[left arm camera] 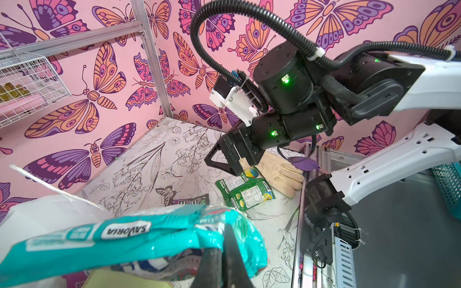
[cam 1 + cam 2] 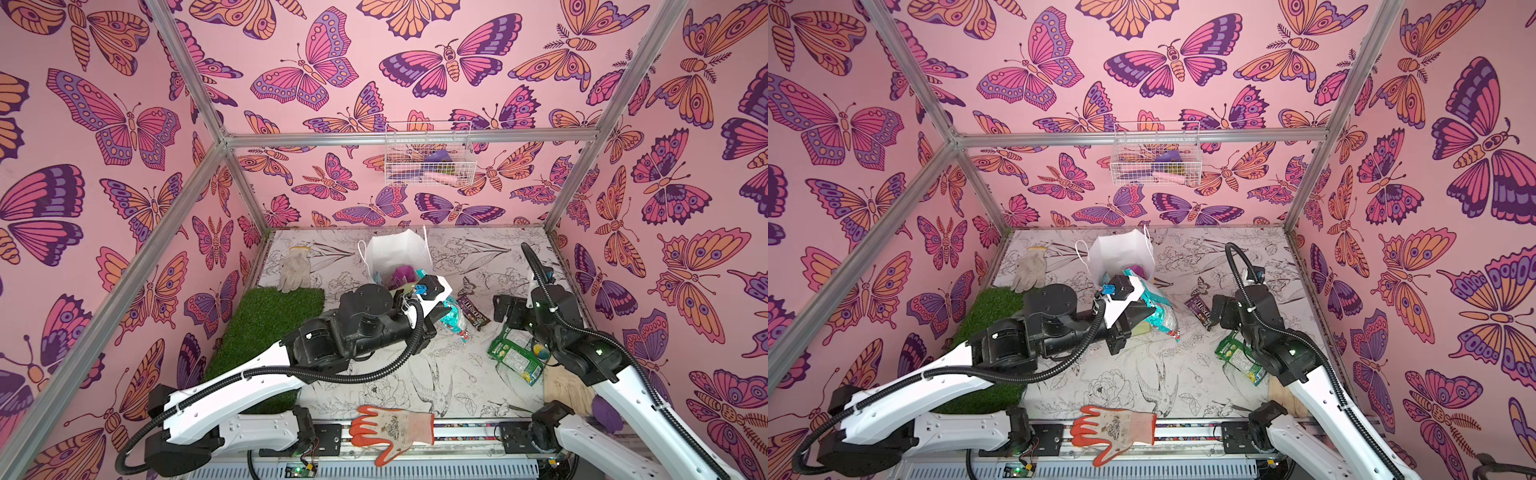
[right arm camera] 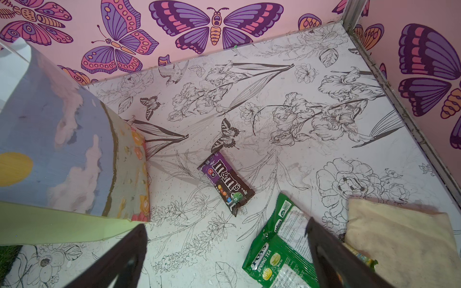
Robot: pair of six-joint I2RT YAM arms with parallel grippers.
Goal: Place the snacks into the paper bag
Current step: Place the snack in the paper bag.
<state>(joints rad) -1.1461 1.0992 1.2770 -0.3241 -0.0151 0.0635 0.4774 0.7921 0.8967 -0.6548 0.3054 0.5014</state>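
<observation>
1 M&M's packet (image 3: 225, 184), 1 green bag (image 3: 277, 244)

White tabletop board (image 2: 415, 365), printed with black line drawings of flowers, butterflies and birds, carries a rectangular green artificial-grass mat (image 2: 266, 324) along its left side. At the far middle stands an upright paper gift bag (image 2: 395, 253) with a white interior and white cord handles. A pale cloth work glove (image 2: 294, 270) lies at the far left, fingertips at the mat's far edge. Right of the bag lie a small dark brown M&M's packet (image 2: 471, 309) and, nearer the front, a flat green-and-yellow snack packet (image 2: 515, 357), with a second pale cloth glove (image 2: 565, 390) just beside it and an orange-and-white work glove (image 2: 392, 428) across the front edge.
</observation>
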